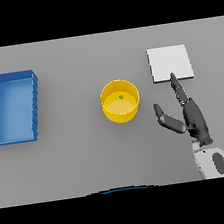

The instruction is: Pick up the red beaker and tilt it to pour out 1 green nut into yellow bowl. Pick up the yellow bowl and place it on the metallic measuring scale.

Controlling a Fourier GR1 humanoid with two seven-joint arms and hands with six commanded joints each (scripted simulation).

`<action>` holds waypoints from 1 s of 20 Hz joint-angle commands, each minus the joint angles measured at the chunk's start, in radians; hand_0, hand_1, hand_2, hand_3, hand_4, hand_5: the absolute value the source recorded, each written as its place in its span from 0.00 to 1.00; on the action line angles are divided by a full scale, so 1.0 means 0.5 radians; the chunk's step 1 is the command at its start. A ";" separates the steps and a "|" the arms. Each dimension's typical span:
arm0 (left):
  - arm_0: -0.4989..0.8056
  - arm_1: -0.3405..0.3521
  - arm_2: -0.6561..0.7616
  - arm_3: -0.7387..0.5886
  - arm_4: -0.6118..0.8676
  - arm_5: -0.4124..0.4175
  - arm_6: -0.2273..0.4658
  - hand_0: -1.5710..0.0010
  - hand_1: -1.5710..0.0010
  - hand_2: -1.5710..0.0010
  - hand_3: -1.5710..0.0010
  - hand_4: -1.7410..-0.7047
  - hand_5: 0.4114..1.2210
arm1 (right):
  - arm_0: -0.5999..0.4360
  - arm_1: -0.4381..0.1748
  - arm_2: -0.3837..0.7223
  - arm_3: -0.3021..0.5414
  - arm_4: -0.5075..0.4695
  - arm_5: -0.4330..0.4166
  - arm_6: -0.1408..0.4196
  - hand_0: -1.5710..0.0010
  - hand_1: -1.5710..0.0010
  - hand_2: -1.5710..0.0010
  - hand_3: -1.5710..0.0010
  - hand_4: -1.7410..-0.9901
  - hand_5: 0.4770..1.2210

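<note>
Head view, looking down at a grey table [90, 157]. At the centre, a yellow bowl [122, 113], round and upright, with one small green nut [121, 97] lying on its floor a little behind the middle; nothing else inside. At the far left, a blue tray [34, 107], rectangular and shallow, set slightly askew, well apart from the bowl; only its bare blue floor showing inside. At the upper right, a flat pale square plate, the measuring scale [171, 63], lying apart from the bowl, nothing resting on it. No red beaker to be seen anywhere in this view. No writing, label or brand readable on any object.

Coming in from the lower right, the right hand [195, 120] on its white and grey arm: spread wide, fingers straight and pointing away from the robot, fingertips [173, 77] overlapping the near edge of the scale, thumb splayed out toward the bowl yet short of it. Holding nothing. Whether the fingertips touch the scale or hover above it, impossible to tell. Only a small dark sliver of the left hand in view, at the top-left edge.
</note>
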 commanded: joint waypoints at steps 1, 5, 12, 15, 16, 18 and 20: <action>0.093 0.022 -0.003 -0.124 0.038 0.041 0.019 0.00 0.00 0.00 0.12 0.00 1.00 | -0.004 0.010 0.007 0.008 0.013 -0.010 0.015 1.00 1.00 1.00 1.00 0.72 0.30; 0.502 0.112 -0.127 -0.766 0.149 0.258 0.330 0.00 0.00 0.00 0.12 0.00 1.00 | -0.020 0.013 -0.006 0.033 0.000 -0.013 0.018 1.00 1.00 1.00 1.00 0.74 0.28; 0.873 0.409 -0.332 -1.557 0.365 0.169 0.572 0.00 0.02 0.05 0.21 0.41 0.45 | -0.041 0.013 -0.003 0.013 0.005 -0.017 0.064 1.00 1.00 1.00 1.00 0.77 0.26; 0.946 0.506 -0.328 -1.682 0.461 -0.084 0.437 0.36 0.44 0.47 0.55 0.78 0.35 | -0.014 0.005 -0.003 0.014 -0.002 -0.008 0.035 1.00 1.00 1.00 1.00 0.77 0.26; 0.971 0.535 -0.315 -1.705 0.496 -0.133 0.432 0.49 0.55 0.57 0.64 0.84 0.33 | -0.017 0.017 -0.002 0.032 -0.019 0.000 0.027 1.00 1.00 1.00 1.00 0.78 0.26; 0.947 0.538 -0.380 -1.693 0.433 -0.196 0.447 0.67 0.71 0.73 0.77 0.92 0.30 | -0.025 -0.011 -0.013 0.021 -0.023 0.011 -0.002 1.00 1.00 1.00 1.00 0.79 0.27; 0.933 0.544 -0.406 -1.681 0.386 -0.198 0.452 0.79 0.82 0.82 0.85 0.96 0.29 | -0.004 -0.005 0.002 0.004 -0.019 0.017 -0.007 1.00 1.00 1.00 1.00 0.79 0.28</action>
